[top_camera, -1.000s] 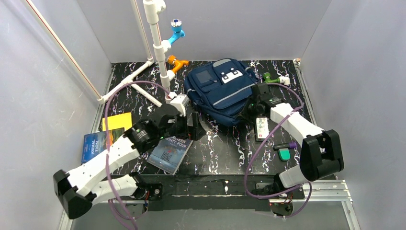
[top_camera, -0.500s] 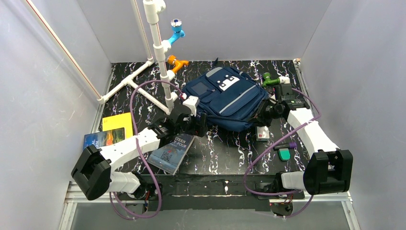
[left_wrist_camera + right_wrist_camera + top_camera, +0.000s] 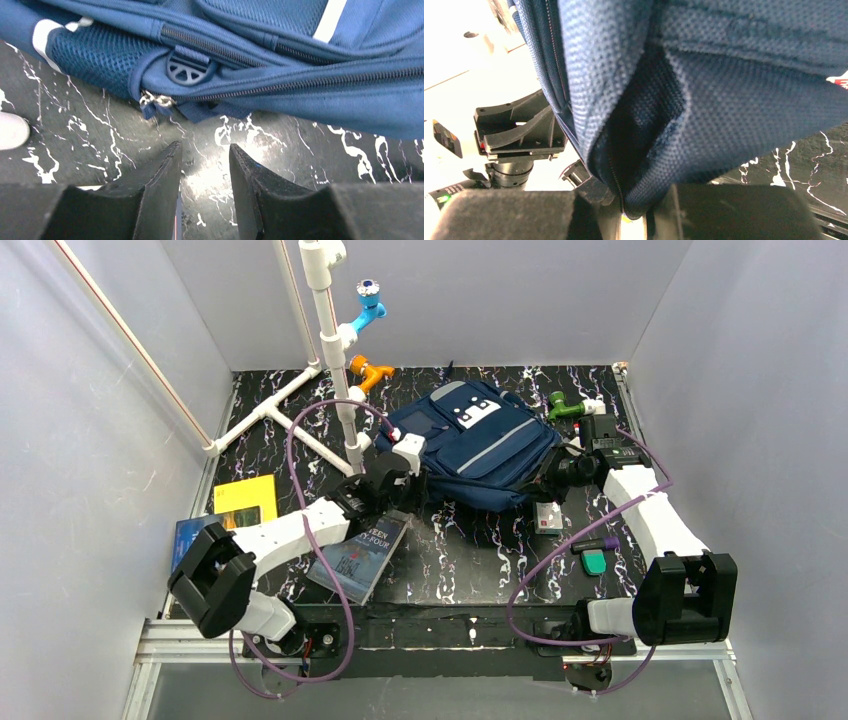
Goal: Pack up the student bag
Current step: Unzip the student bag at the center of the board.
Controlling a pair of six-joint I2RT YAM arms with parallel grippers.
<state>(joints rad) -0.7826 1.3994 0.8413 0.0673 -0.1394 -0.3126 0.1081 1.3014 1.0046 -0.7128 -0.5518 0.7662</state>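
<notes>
Left claw (image 3: 205,148), jaws apart and holding nothing, hangs low over the black, white-veined table (image 3: 90,145). Its arm runs from the near-left base out to a bent elbow, then diagonally in to the bag. Just ahead of its fingertips lies the edge of the student bag (image 3: 280,85), made of navy woven fabric. A panel of open mesh sits to the claw's left. Two lines of zip teeth cross the view, with a round, spoked plastic pull between them and a pale stripe beyond. Right claw (image 3: 634,216), on an arm bent at the elbow and reaching leftward, is clamped on a fold of the bag's coarse navy weave. The fold rises from between the dark, matt fingers and fills most of that view. Seen from above, the bag lies between the two claws, its white dotted patch on the side far from both.
</notes>
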